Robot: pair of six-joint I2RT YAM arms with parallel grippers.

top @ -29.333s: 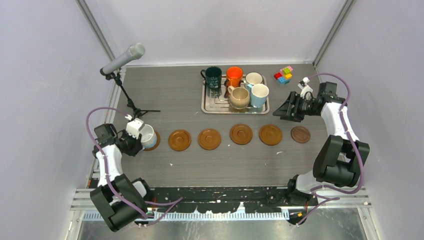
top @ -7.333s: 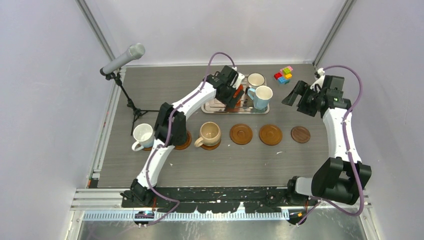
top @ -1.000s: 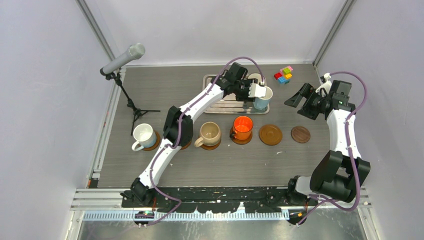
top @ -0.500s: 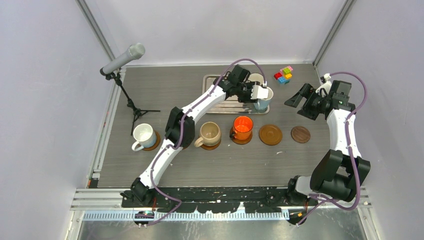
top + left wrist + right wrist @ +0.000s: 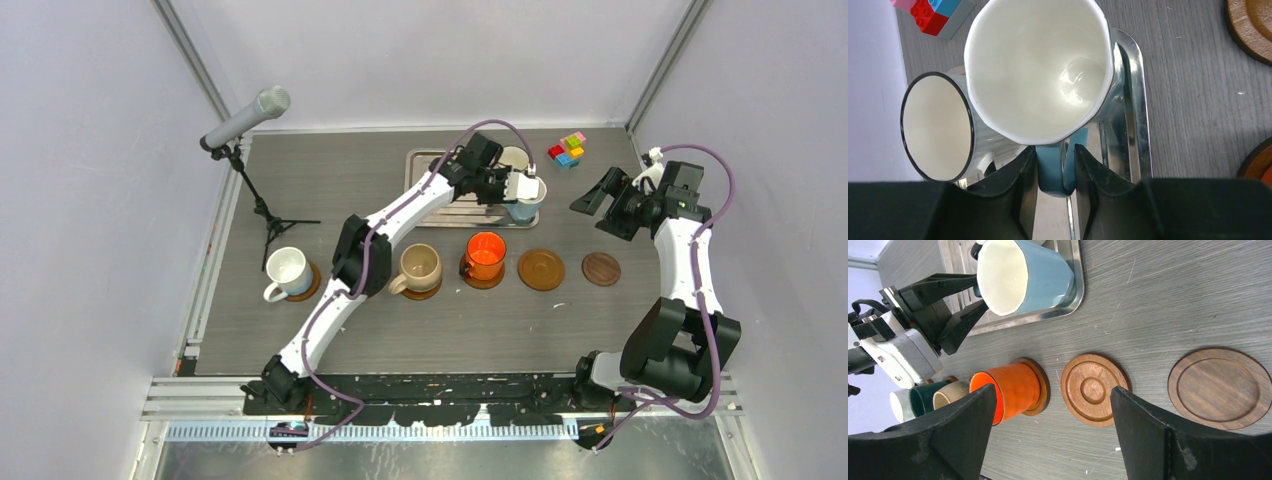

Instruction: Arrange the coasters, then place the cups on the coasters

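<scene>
Hanging over the grey table, left jaws pinch the blue cup; right jaws gape

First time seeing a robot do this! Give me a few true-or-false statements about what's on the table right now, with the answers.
1. The orange cup stands on a coaster. True.
2. The right gripper holds a cup. False: it is open and holds nothing.
3. Two coasters are bare. True: a brown coaster and a darker coaster.
4. The light blue cup sits on a coaster. False: it stands on the silver tray, with the left gripper closed on its handle.
</scene>
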